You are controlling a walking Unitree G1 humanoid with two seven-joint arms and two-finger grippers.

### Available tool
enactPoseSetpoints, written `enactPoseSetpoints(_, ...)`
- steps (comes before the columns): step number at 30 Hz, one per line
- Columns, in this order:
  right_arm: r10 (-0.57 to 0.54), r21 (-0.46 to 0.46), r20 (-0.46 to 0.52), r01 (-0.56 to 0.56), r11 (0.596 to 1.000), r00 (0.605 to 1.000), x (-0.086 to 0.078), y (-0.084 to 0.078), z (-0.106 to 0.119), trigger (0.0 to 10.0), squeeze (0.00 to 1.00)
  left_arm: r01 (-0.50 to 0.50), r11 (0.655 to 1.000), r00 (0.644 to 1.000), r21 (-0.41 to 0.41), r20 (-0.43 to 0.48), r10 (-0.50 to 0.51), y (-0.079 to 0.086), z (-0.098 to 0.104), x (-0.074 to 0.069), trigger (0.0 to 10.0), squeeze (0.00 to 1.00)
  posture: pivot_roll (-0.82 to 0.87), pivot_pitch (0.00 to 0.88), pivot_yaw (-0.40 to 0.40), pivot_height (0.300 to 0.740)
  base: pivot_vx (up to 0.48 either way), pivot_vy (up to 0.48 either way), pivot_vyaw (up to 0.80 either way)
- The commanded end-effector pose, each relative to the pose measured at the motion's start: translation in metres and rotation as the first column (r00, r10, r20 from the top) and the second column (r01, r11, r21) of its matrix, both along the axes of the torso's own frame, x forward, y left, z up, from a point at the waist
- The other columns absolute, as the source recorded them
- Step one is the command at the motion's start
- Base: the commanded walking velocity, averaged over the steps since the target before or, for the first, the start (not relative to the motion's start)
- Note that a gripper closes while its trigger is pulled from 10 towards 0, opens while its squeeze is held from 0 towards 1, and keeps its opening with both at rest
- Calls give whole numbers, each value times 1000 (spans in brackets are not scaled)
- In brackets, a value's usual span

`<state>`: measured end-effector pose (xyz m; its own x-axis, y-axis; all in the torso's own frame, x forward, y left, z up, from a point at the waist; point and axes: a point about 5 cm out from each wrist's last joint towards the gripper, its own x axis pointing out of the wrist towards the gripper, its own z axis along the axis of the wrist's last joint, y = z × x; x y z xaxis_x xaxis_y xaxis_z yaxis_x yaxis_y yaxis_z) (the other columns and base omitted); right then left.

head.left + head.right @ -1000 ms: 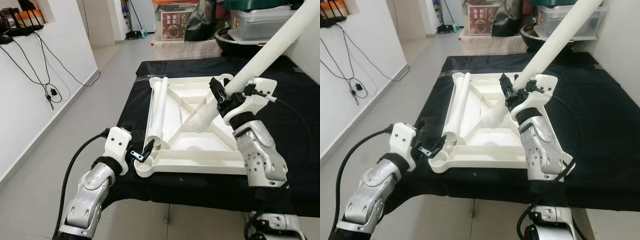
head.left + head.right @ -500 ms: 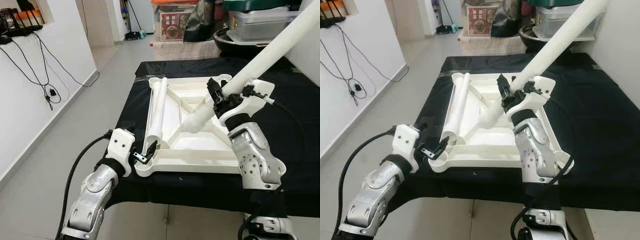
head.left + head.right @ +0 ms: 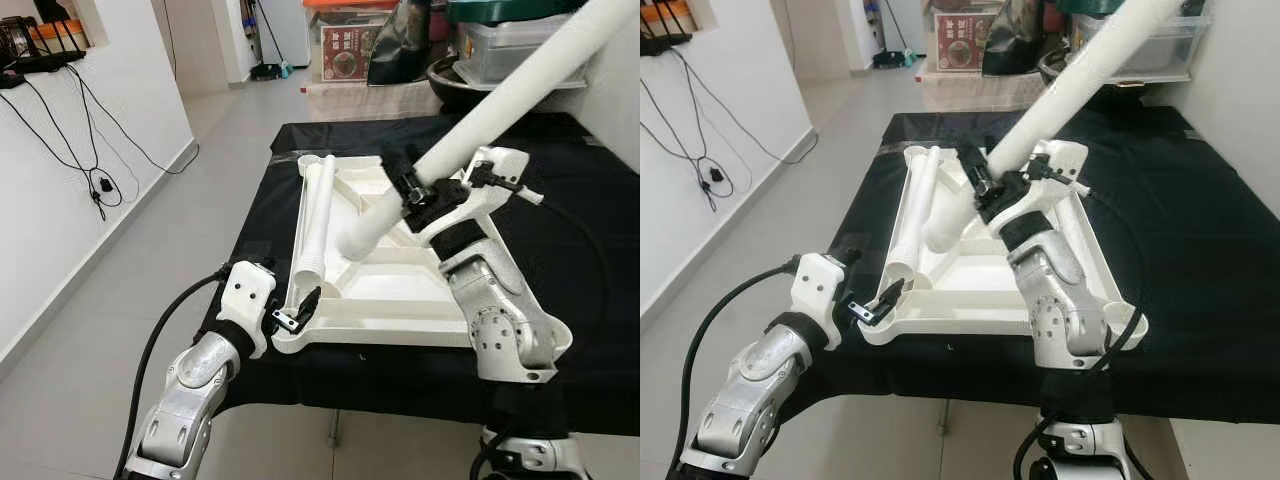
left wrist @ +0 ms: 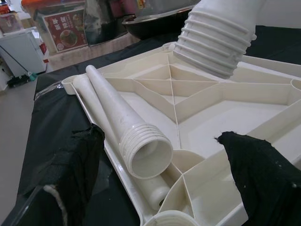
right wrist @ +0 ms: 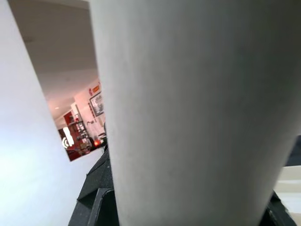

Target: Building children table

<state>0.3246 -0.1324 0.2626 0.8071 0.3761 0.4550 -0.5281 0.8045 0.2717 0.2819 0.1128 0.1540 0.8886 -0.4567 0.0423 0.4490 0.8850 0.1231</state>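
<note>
An upturned white tabletop (image 3: 400, 322) lies on a table draped in black cloth. Two white legs lie loose inside it along the left rim. My right gripper (image 3: 413, 190) is shut on a third long white leg (image 3: 500, 100), held tilted, its threaded end (image 3: 356, 240) hanging low over the tabletop's ribs. My left gripper (image 3: 298, 308) stands open at the near-left corner, just above the round socket (image 3: 878, 328). In the left wrist view one lying leg's threaded mouth (image 4: 146, 157) sits between the two black fingers (image 4: 70, 165).
The black cloth (image 3: 600, 300) spreads wide to the right of the tabletop. A white wall with dangling cables (image 3: 80, 140) runs along the left, with tiled floor between. Boxes and bins (image 3: 350, 45) stand behind the table.
My right arm has swung the held leg leftward, bringing its threaded end from the tabletop's middle toward the lying legs. The left gripper has stayed at the near-left corner.
</note>
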Motion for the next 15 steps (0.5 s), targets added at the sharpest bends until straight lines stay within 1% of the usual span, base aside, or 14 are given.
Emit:
enactPoseSetpoints(1, 17, 7, 10, -18, 1000, 1000, -3, 1, 2, 10000, 0, -9, 1000, 1000, 20, -21, 9, 3, -5, 0, 10000, 0, -21, 0, 21, 740, 0, 0, 0)
enactPoseSetpoints(3, 15, 7, 9, -15, 1000, 1000, -3, 1, 1, 10000, 0, -8, 1000, 1000, 20, -18, 8, 3, -5, 1, 10000, 0, -21, 0, 21, 740, 0, 0, 0)
enactPoseSetpoints(4, 9, 8, 7, -9, 1000, 1000, -3, 0, 1, 10000, 0, -16, 1000, 1000, 2, 3, 16, 3, 1, 2, 10000, 0, -20, 0, 19, 740, 0, 0, 0)
enactPoseSetpoints(5, 9, 8, 7, -9, 1000, 1000, -3, 0, 1, 10000, 0, -16, 1000, 1000, 2, 3, 16, 3, 1, 2, 10000, 0, -20, 0, 19, 740, 0, 0, 0)
enactPoseSetpoints(6, 4, 8, 5, -4, 1000, 1000, -2, -1, 1, 10000, 0, -23, 1000, 999, -4, 35, 23, 3, 9, 4, 10000, 0, -20, 0, 19, 740, 0, 0, 0)
enactPoseSetpoints(7, -1, 10, 3, 1, 1000, 1000, -1, -2, 1, 10000, 0, -55, 998, 994, 12, 96, 53, 7, 26, 11, 10000, 0, -9, 0, 8, 740, 0, 0, 0)
enactPoseSetpoints(8, -1, 10, 3, 1, 1000, 1000, -1, -2, 1, 10000, 0, -55, 998, 994, 12, 96, 53, 7, 26, 11, 10000, 0, -9, 0, 8, 740, 0, 0, 0)
enactPoseSetpoints(10, -7, 11, 1, 7, 1000, 1000, 0, -3, 1, 10000, 0, -160, 986, 964, 53, 223, 144, 19, 61, 28, 10000, 0, -11, 0, 9, 740, 0, 0, 0)
enactPoseSetpoints(11, -7, 11, 1, 7, 1000, 1000, 0, -3, 1, 10000, 0, -160, 986, 964, 53, 223, 144, 19, 61, 28, 10000, 0, -11, 0, 9, 740, 0, 0, 0)
enactPoseSetpoints(12, -9, 9, 2, 9, 1000, 1000, 0, -3, 1, 10000, 0, -236, 970, 931, 51, 296, 211, 29, 85, 37, 10000, 0, -14, 0, 8, 740, 0, 0, 0)
enactPoseSetpoints(13, -9, 9, 2, 9, 1000, 1000, 0, -3, 1, 10000, 0, -236, 970, 931, 51, 296, 211, 29, 85, 37, 10000, 0, -14, 0, 8, 740, 0, 0, 0)
enactPoseSetpoints(14, -16, 9, 4, 16, 1000, 1000, 1, -5, 1, 10000, 0, -308, 950, 878, 50, 400, 263, 41, 119, 46, 10000, 0, -12, 0, 1, 740, 0, 0, 0)
enactPoseSetpoints(15, -16, 9, 4, 16, 1000, 1000, 1, -5, 1, 10000, 0, -308, 950, 878, 50, 400, 263, 41, 119, 46, 10000, 0, -12, 0, 1, 740, 0, 0, 0)
